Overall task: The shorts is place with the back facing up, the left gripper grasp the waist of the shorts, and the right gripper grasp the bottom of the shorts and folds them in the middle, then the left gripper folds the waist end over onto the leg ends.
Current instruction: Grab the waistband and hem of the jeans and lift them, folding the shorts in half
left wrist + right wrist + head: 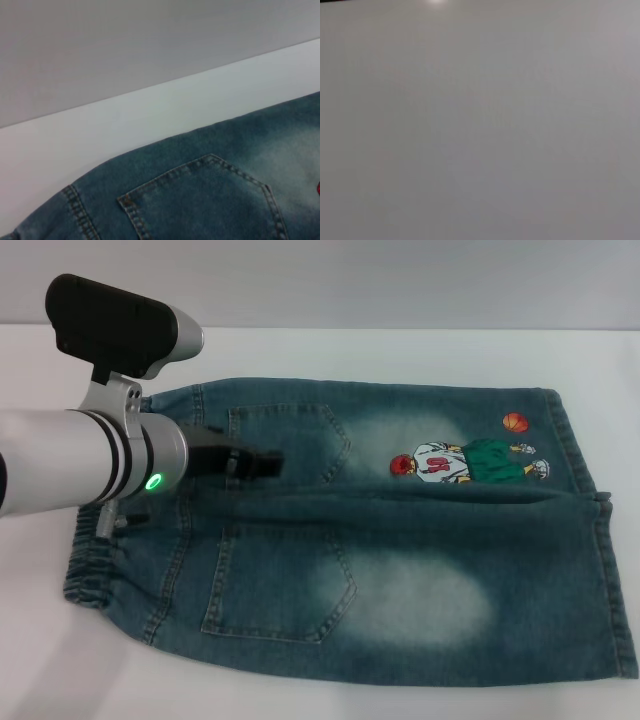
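White counter [330, 350] carries the shorts [380, 570], flat, back up, unfolded. The left gripper [262, 464] hovers over the upper pocket, short of the waistband; whether its jaws are released I cannot tell. Grabbing here risks bunching denim mid-panel, skewing the fold.

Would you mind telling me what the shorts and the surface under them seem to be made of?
The shorts look like faded blue denim: woven twill, contrast stitching on the patch pockets, pale washed patches, and a gathered, probably elastic, waistband. The table looks like smooth matte white laminate or painted board; its plain surface leaves the exact material open.
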Robot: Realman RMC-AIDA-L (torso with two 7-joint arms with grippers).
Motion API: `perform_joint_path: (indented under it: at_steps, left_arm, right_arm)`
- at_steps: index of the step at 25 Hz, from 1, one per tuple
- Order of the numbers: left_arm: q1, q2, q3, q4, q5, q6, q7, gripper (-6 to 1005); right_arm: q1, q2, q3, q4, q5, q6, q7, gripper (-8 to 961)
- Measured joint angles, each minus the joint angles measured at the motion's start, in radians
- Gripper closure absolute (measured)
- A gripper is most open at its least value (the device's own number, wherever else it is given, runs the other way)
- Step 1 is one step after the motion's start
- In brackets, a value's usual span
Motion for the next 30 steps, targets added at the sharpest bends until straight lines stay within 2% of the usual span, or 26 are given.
perform_joint_path:
  at_steps: [9,12,16,18,21,30]
  left_arm:
    - [-0.006,-0.001,0.000,0.016,0.000,0.014,-0.015,188]
    - [-0.004,-0.001,0.000,0.020,0.000,0.023,-0.016,188]
    - [-0.002,-0.001,0.002,0.023,0.000,0.031,-0.017,189]
    - [0.000,-0.001,0.007,0.024,0.000,0.038,-0.017,189]
    - [0.002,-0.001,0.011,0.024,0.000,0.041,-0.017,189]
    - [-0.003,-0.001,0.021,0.022,0.000,0.048,-0.017,190]
  right_arm:
    - [0.042,0.003,-0.023,-0.131,0.019,-0.572,0.005,206]
    - [0.049,0.003,-0.069,-0.213,0.050,-0.803,0.006,207]
    - [0.065,0.004,-0.090,-0.261,0.068,-1.013,0.006,208]
    - [0.079,0.005,-0.074,-0.259,0.068,-1.085,0.006,208]
    - [0.086,0.005,-0.047,-0.256,0.069,-1.118,0.006,210]
    - [0.135,0.005,0.130,-0.192,0.069,-1.238,0.007,213]
